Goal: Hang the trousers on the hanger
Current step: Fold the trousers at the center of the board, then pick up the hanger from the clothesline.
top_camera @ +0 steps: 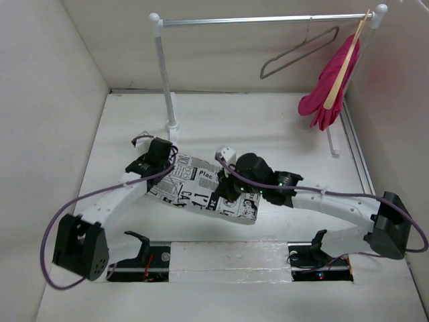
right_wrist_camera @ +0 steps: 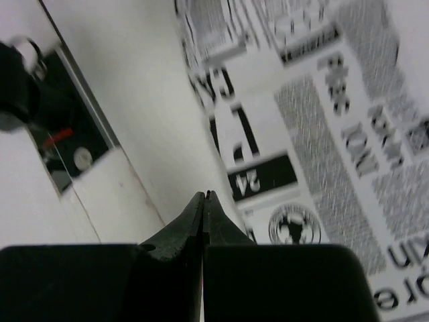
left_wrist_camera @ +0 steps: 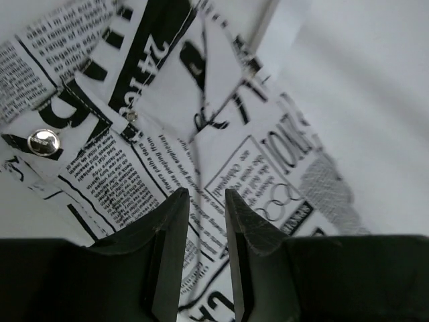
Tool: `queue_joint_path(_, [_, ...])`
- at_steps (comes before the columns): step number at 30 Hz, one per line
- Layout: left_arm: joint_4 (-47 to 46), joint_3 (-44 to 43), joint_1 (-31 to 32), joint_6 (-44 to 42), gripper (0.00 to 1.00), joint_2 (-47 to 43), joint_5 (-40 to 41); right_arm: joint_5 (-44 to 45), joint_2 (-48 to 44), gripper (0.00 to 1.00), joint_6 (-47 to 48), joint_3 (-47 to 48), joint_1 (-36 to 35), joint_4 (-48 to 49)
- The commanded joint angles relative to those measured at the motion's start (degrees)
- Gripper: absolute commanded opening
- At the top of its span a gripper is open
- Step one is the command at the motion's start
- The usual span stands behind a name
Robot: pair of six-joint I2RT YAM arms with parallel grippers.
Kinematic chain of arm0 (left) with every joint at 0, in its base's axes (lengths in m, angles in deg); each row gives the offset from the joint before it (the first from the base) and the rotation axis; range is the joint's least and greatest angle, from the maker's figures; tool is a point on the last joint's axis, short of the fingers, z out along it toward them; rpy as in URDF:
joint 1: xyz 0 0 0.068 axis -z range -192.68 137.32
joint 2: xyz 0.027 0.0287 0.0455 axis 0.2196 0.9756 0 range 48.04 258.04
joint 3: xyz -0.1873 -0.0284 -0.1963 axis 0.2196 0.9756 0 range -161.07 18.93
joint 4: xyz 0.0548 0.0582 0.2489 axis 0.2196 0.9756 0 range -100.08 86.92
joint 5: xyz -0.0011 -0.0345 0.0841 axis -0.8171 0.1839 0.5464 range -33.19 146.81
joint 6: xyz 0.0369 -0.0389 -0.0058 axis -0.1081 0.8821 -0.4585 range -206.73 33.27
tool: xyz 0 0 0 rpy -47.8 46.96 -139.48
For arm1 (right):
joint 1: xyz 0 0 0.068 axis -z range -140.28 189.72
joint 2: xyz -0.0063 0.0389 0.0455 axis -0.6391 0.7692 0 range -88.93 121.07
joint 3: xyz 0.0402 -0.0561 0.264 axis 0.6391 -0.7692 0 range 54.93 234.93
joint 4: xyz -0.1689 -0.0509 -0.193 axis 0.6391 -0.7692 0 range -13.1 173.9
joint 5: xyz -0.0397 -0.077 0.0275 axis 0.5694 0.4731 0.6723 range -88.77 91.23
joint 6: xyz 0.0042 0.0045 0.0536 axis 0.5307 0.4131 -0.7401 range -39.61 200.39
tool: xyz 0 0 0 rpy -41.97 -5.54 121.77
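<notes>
**Trousers under both grippers, hanger well beyond the right one**

My left gripper has its jaws a little apart, tips pointing down at the printed cloth. I see print in the gap, but I cannot tell whether they pinch any of it. Just ahead and to the left of those tips sits a metal snap button, so I judge this is the waist end.

My right gripper has its jaws pressed together with nothing between them. The tips sit at the cloth's edge, with print to their right and bare table to their left.

Outward from there, the trousers lie folded flat on the table. Their long axis runs from the left gripper across to the right gripper, slanting slightly towards the bases at the right end.

The hanger hangs from the rail, well apart from both grippers, far ahead and off to the right. A pink garment hangs just beside it.

I judge the right arm is the nearer one to the hanger, and that the cloth must first be gripped and lifted.
</notes>
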Motion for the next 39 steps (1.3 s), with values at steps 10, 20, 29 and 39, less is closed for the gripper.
queue_joint_path(10, [-9.3,9.3,-19.2,2.0,0.23,11.7,-10.6,6.0,-6.1,0.0,-1.6,-28.5,3.9,4.4])
queue_joint_path(20, [-0.9,18.0,-26.5,7.4,0.19,0.8,-12.5,5.6,-10.9,0.0,2.6,-31.2,8.6,-2.1])
queue_joint_path(29, [-2.1,-1.2,-22.5,2.3,0.17,-9.8,-19.5,1.8,-21.4,0.0,7.9,2.0,12.9,-22.7])
queue_joint_path(39, [-9.6,-23.8,-1.7,-15.3,0.0,8.3,-21.9,-7.2,-8.6,0.57,-1.0,32.0,40.1,-6.8])
